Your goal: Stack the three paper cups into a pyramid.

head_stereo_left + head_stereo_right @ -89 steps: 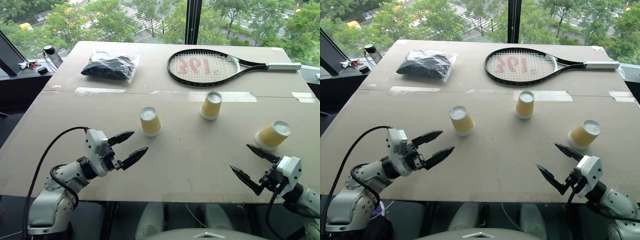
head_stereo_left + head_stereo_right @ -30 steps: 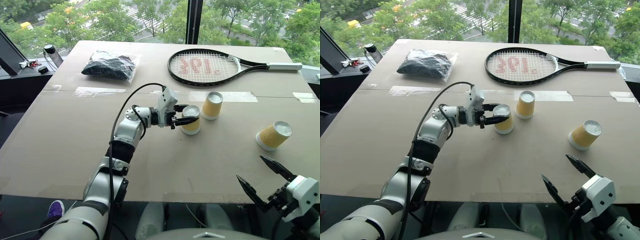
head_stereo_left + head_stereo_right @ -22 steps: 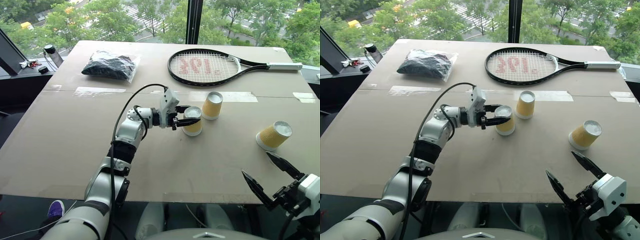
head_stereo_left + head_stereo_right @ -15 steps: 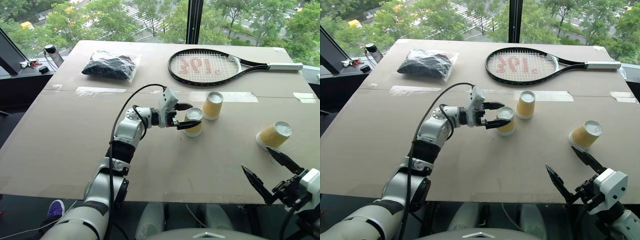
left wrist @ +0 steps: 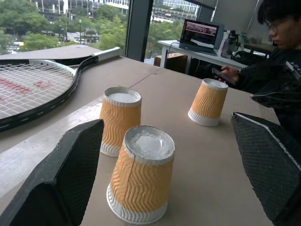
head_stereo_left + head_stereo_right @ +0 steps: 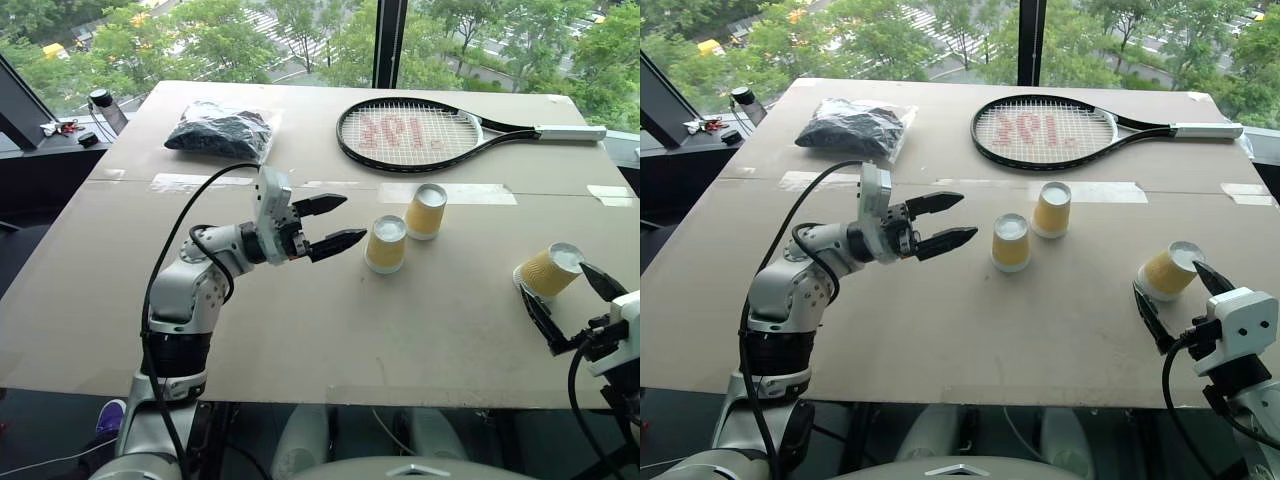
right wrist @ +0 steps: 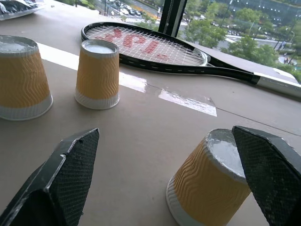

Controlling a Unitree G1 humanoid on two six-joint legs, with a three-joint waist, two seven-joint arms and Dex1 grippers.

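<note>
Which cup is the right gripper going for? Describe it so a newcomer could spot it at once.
Start at the tennis racket at the table's far side, then come toward the near right edge. There one paper cup sits between the open fingers of the right gripper. Unlike the two cups side by side mid-table, it stands alone.

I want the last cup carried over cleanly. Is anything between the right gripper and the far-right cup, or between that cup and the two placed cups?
Nothing visible: the open right gripper already flanks the third cup, and bare table separates it from the pair.

table (image 6: 120, 300), three paper cups (image 6: 386, 245), racket (image 6: 420, 133), bag (image 6: 220, 131)
</note>
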